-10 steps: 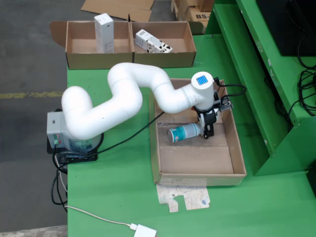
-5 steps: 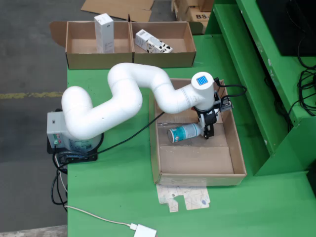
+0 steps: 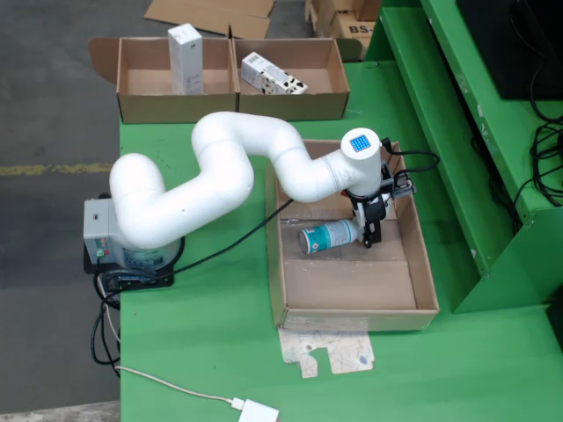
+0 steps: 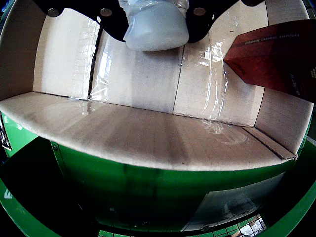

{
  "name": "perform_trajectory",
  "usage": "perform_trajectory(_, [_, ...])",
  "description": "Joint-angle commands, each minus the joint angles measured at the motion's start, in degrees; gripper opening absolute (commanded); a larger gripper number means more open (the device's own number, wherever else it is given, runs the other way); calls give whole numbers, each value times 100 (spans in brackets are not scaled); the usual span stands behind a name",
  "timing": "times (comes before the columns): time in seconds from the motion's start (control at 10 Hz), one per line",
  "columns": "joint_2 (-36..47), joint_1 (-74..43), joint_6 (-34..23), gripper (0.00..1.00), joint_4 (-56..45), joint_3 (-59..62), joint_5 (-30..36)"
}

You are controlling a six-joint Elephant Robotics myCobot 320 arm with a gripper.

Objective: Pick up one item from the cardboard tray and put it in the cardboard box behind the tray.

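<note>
- The can [image 3: 327, 236] is seen lying on its side on the floor of the tray [image 3: 352, 312], in the half nearer the boxes, its white cap [image 4: 156, 25] pointing at the gripper [image 3: 372, 230].
- In the wrist view the cap is seen between the two dark fingers [image 4: 114, 20], which are drawn in close on either side of it; whether they press on it or only flank it cannot be told, since the contact is cut off at the top of the frame.
- If only the cap is held, the grip is likely to be short: the long body is left hanging out to one side, and the can may be tipped or twisted out when lifted.
- A smooth round cap may be squeezed out of the fingers if they are closed harder.
- The tray wall [image 4: 148, 138] and a red carton [image 4: 276, 64] are close by; either may be struck by a drooping can.
- The boxes [image 3: 233, 83] behind already hold cartons, so a poorly aimed drop may be blocked.
</note>
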Motion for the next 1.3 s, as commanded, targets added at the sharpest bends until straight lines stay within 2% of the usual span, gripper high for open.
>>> perform_trajectory(0.0, [1172, 16, 148, 0, 858, -1339, -96])
perform_trajectory(0.3, [2444, 68, 235, 0, 794, -2152, -78])
perform_trajectory(0.4, [2444, 68, 235, 0, 794, -2152, -78])
perform_trajectory(0.6, [3147, 227, 318, 0, 903, -2658, -273])
perform_trajectory(0.8, [3328, 281, 332, 0, 938, -2797, -335])
perform_trajectory(0.9, [3769, 368, 337, 0, 1102, -3134, -430])
perform_trajectory(1.2, [4239, 456, 340, 0, 1219, -3413, -548])
